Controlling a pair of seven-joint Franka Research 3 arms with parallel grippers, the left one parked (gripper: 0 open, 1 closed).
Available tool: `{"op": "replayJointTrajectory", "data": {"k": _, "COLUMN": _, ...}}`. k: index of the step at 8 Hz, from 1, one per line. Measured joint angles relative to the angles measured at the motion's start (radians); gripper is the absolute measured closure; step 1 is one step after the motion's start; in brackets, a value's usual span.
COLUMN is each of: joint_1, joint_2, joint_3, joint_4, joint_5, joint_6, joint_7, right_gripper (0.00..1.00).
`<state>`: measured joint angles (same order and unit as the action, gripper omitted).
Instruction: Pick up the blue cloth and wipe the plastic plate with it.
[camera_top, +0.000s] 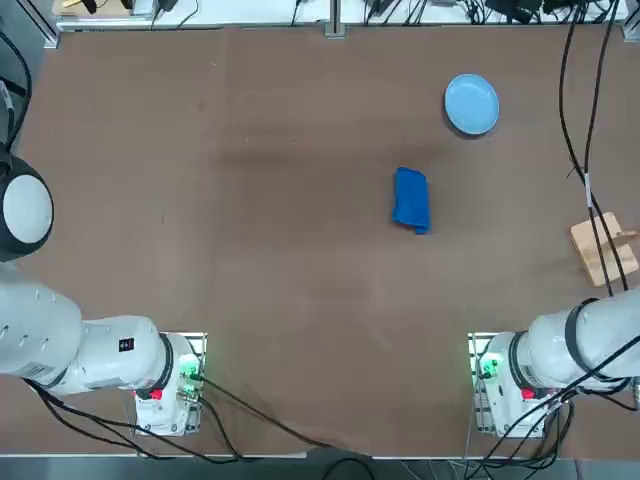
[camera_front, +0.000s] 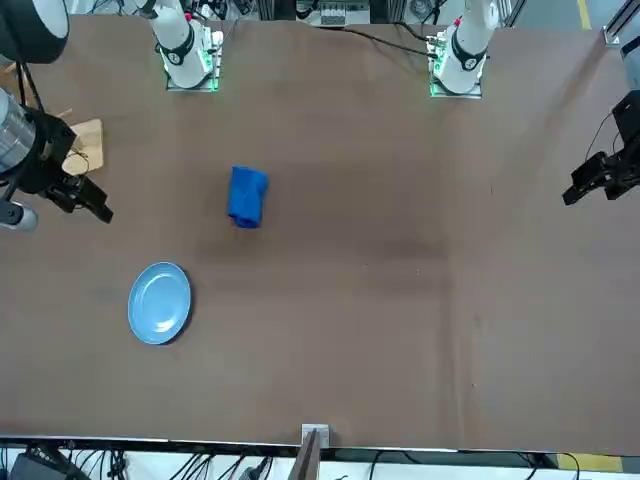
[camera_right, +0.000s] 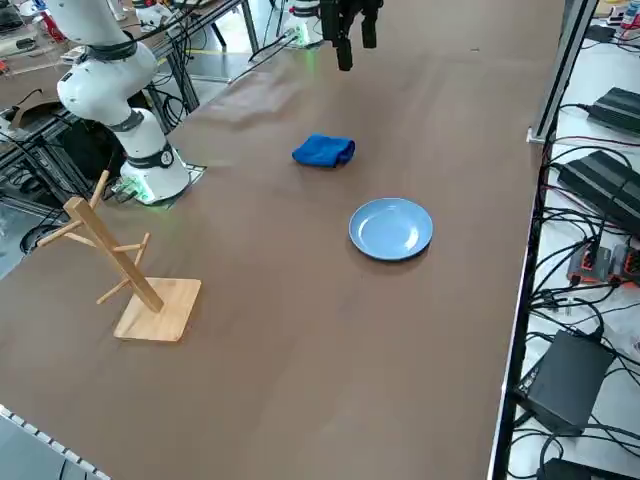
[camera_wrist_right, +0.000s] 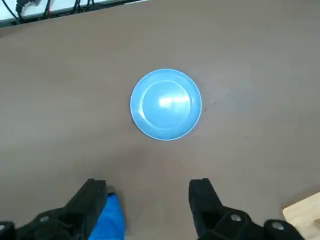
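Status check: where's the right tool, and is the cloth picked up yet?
Right tool open, empty, high above table. Blue cloth lying loose on table, apart from plastic plate. Nothing between them; wooden stand off to the side.

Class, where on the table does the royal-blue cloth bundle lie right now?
In the top view, the royal-blue cloth bundle lies on the brown table right of centre, apart from the round light blue plastic plate beyond it.

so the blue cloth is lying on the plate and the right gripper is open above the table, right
Not quite: the blue cloth lies on the bare table, apart from the plate, as the top view shows. The right gripper is indeed open above the table.
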<state>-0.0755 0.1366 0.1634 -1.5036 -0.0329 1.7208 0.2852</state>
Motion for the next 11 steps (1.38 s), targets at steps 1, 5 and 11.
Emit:
{"op": "replayJointTrajectory", "data": {"k": 1, "joint_1": 0.0, "joint_2": 0.0, "joint_3": 0.0, "joint_4": 0.0, "joint_5": 0.0, "joint_6": -0.001, "joint_7": 0.0, "right_gripper": 0.0}}
{"op": "replayJointTrajectory", "data": {"k": 5, "joint_1": 0.0, "joint_2": -0.002, "joint_3": 0.0, "joint_4": 0.013, "joint_5": 0.0, "joint_6": -0.006, "joint_7": 0.0, "right_gripper": 0.0}}
{"op": "replayJointTrajectory", "data": {"k": 11, "joint_1": 0.0, "joint_2": -0.006, "joint_3": 0.0, "joint_4": 0.016, "joint_5": 0.0, "joint_6": -0.014, "joint_7": 0.0, "right_gripper": 0.0}}
